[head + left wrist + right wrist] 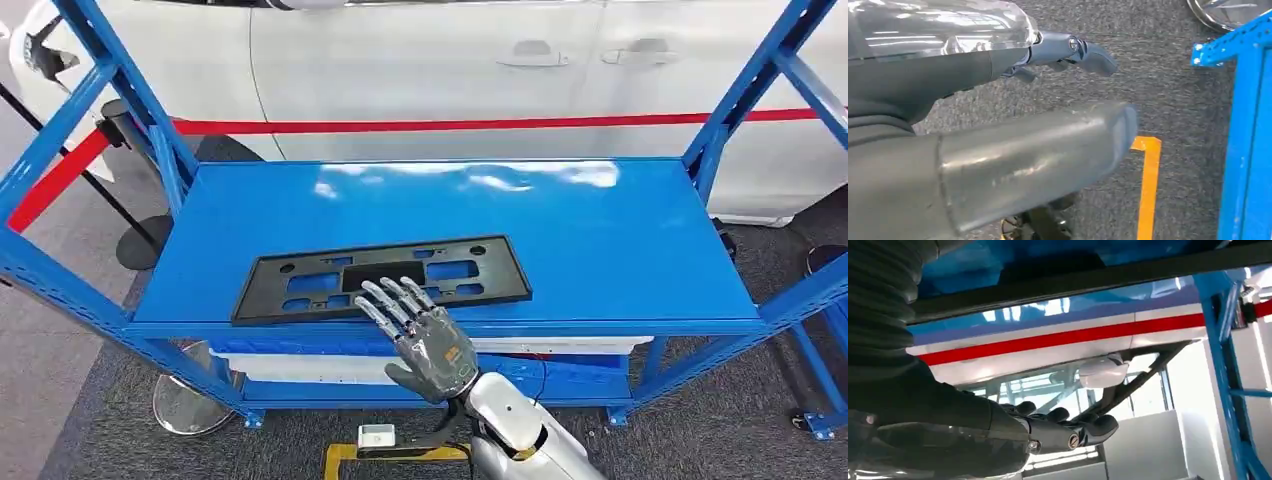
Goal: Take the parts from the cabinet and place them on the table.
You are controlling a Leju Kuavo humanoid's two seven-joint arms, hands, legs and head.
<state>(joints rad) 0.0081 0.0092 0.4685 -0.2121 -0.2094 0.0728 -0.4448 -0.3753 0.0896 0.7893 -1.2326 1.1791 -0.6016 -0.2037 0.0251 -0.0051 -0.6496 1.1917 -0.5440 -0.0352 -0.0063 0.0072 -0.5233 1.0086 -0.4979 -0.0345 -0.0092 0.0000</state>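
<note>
A: How far along is the task judged to be?

B: A flat black plastic part point(380, 277), a long plate with rectangular cut-outs, is seen lying on the blue shelf point(600, 240) of a blue metal rack, toward the near left. It is not yet lifted, and no table is shown, so the carrying and placing are judged to be left.

A: How is the right hand point(415, 330) held?

B: It is raised from below at the shelf's near edge, fingers spread and stretched toward the part. The fingertips point(385, 292) are seen over the part's near edge; whether they touch it cannot be told. Nothing is gripped. In the right wrist view the same hand point(1058, 432) is shown loosely extended and empty above the shelf's edge.

A: And the left hand point(1068, 50)?

B: It is seen in the left wrist view hanging over grey carpet beside a blue rack post, fingers relaxed apart, nothing held.

A: What is contained in the rack?

B: On the top shelf only the black part is carried. A lower shelf is glimpsed beneath; its contents cannot be made out. A white car point(450, 70) is parked beyond.
</note>
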